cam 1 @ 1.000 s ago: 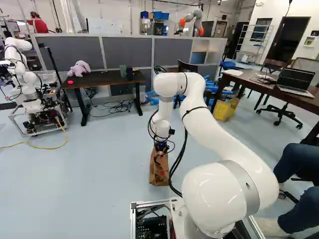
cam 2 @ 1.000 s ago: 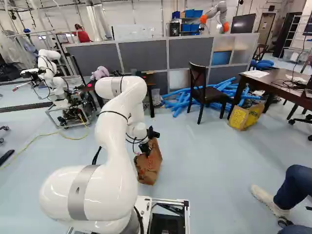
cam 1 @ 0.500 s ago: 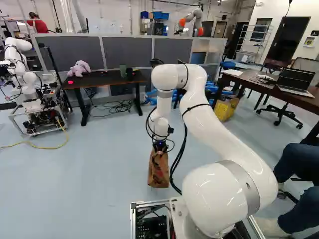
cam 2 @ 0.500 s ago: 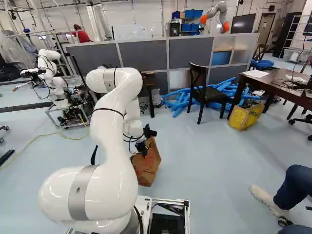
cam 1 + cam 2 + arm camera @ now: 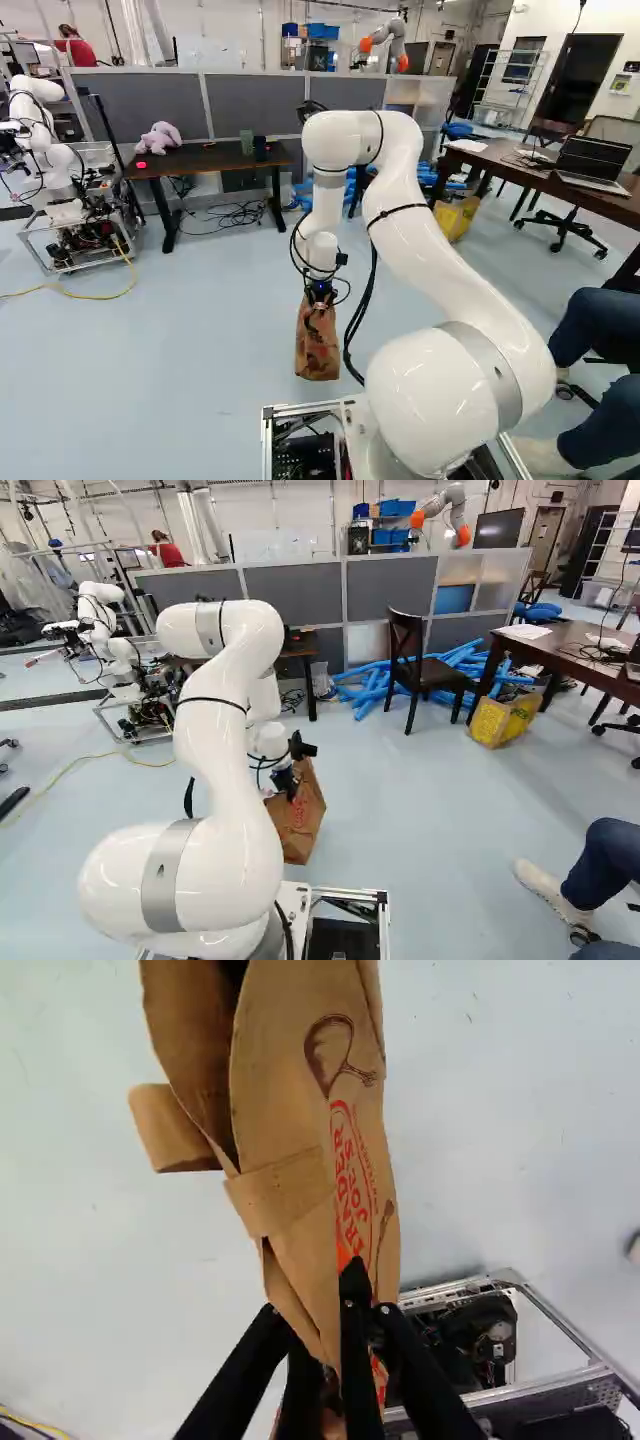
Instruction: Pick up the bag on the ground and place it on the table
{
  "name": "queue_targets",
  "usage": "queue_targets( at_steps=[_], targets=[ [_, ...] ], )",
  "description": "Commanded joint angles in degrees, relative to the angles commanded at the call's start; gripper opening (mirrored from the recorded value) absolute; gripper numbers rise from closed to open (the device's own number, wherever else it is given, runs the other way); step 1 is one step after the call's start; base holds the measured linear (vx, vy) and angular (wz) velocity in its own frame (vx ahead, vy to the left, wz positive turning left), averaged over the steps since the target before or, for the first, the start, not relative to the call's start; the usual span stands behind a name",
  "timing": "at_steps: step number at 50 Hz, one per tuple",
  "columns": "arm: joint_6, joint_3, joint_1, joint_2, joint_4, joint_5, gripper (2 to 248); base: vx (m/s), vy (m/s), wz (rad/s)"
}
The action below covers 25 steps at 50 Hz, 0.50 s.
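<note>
Because the hand (image 5: 320, 304) grips the paper bag (image 5: 317, 348) near its top from 2 sides, probably for a base-first set-down, its bottom hangs low by the floor (image 5: 200, 350), lower centre of the left base view.

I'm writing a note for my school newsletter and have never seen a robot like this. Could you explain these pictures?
The machine is one white arm with a black gripper at its end. Two pictures come from cameras on its base, left and right, looking ahead past the arm; the third looks along the gripper from the wrist. The gripper is closed on a brown paper bag; I can't tell whether the bag's bottom touches the floor. A dark table ahead bears a lilac stuffed toy; the brown table at the right of the left base view bears a laptop.
</note>
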State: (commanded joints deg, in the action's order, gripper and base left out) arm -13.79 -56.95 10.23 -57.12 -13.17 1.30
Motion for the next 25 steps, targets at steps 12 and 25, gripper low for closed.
queue_targets(
  at_steps=[12, 25],
  targets=[
    [0.0, 2.8, 0.5, 3.1, 0.0, -0.4, 25, 0.000, 0.000, 0.000],
    [0.0, 6.0, 1.2, 6.6, 0.0, -0.9, 25, 0.000, 0.000, 0.000]
  ],
)
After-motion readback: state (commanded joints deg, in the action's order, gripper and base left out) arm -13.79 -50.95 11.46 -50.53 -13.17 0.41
